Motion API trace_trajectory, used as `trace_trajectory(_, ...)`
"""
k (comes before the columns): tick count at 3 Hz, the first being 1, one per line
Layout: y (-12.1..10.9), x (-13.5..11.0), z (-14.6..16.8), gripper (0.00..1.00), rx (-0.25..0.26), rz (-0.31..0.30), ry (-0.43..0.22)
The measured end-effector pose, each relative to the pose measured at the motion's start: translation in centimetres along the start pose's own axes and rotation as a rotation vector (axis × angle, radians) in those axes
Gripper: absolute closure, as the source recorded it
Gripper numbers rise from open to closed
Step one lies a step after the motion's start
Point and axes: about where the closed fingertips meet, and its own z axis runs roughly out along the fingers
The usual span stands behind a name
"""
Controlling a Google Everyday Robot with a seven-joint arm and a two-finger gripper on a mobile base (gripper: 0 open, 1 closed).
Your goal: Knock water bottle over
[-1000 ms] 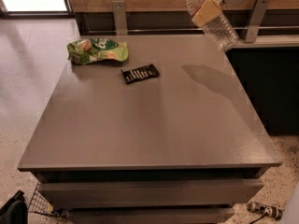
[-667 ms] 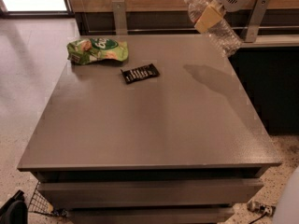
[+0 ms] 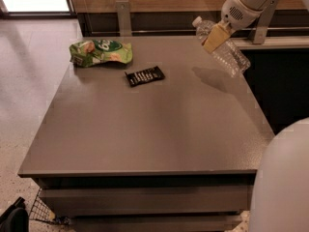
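Observation:
The water bottle (image 3: 226, 51) is a clear ribbed bottle with a white cap. It hangs tilted above the table's far right part, cap up and to the left, base down and to the right. My gripper (image 3: 216, 36) comes in from the top right on the white arm and is shut on the bottle's upper part. One yellowish finger (image 3: 214, 37) lies across the bottle just below its neck. The bottle's shadow (image 3: 212, 79) falls on the grey table (image 3: 154, 134) beneath it.
A green snack bag (image 3: 100, 52) lies at the table's far left. A black snack bar (image 3: 145, 75) lies near the far middle. A wooden wall with metal brackets (image 3: 123, 16) runs behind the table. A white robot part (image 3: 282, 182) fills the lower right corner.
The gripper and the bottle have moved down together toward the tabletop, and the bottle now lies more on its side. The bag and the bar have not moved.

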Motion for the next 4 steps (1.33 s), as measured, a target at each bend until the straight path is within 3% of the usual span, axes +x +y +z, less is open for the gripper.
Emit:
trace_trajectory(2, 0.9, 1.2, 5.0, 1.00, -0.164, 0.032, 0.045)
trace_trajectory(3, 1.4, 0.7, 6.4, 1.00, -0.214, 0.021, 0.035)
trace_trajectory(4, 2.1, -1.8, 8.5, 0.97, -0.270, -0.028, -0.003)
